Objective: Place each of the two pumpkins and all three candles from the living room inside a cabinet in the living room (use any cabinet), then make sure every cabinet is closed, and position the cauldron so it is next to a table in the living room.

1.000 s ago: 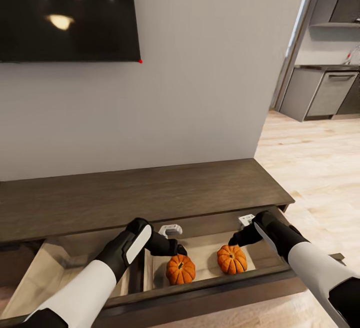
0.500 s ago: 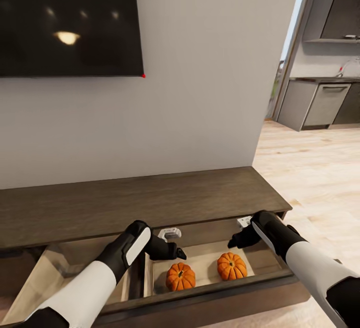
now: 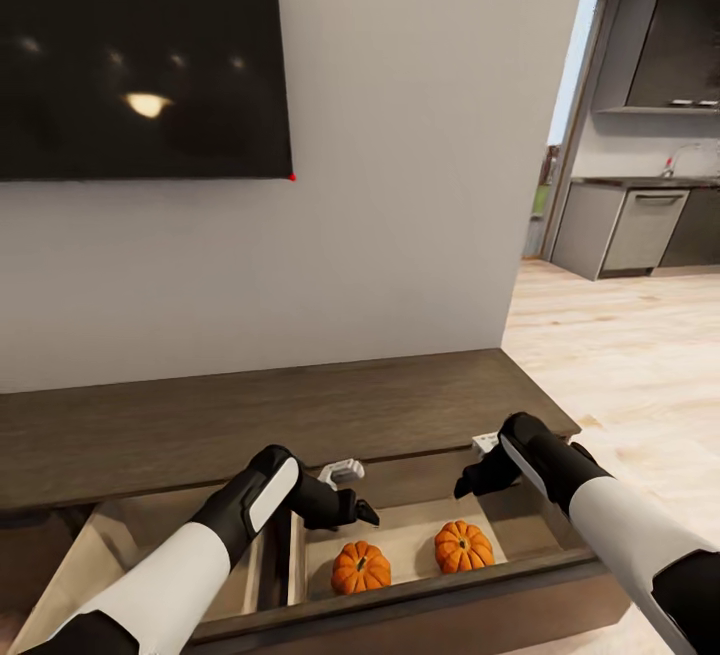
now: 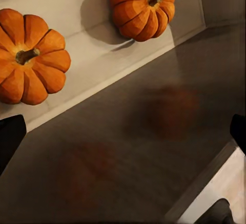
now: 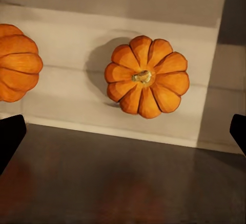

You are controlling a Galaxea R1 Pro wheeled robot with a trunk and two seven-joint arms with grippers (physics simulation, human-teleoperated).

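Observation:
Two orange pumpkins lie side by side in an open drawer of the dark-brown cabinet (image 3: 250, 415). The left pumpkin (image 3: 361, 567) (image 4: 31, 55) (image 5: 15, 62) sits just below my left gripper (image 3: 357, 511), which hangs open above it. The right pumpkin (image 3: 463, 546) (image 4: 142, 6) (image 5: 146, 76) rests below my right gripper (image 3: 468, 483), which is also open and empty. Both wrist views look down past spread fingertips (image 4: 10, 137) (image 5: 238, 131) onto the pale drawer floor and the dark front panel. No candles, cauldron or table are in view.
A second drawer (image 3: 130, 535) stands open to the left of the first, its pale interior showing. A black TV (image 3: 140, 55) hangs on the white wall above the cabinet. Light wood floor (image 3: 620, 355) runs right toward a kitchen with grey cupboards (image 3: 640, 230).
The head view has tilted upward, so the whole scene sits lower in the picture. Both open grippers now hang a little higher above the pumpkins, which have stayed put in the drawer.

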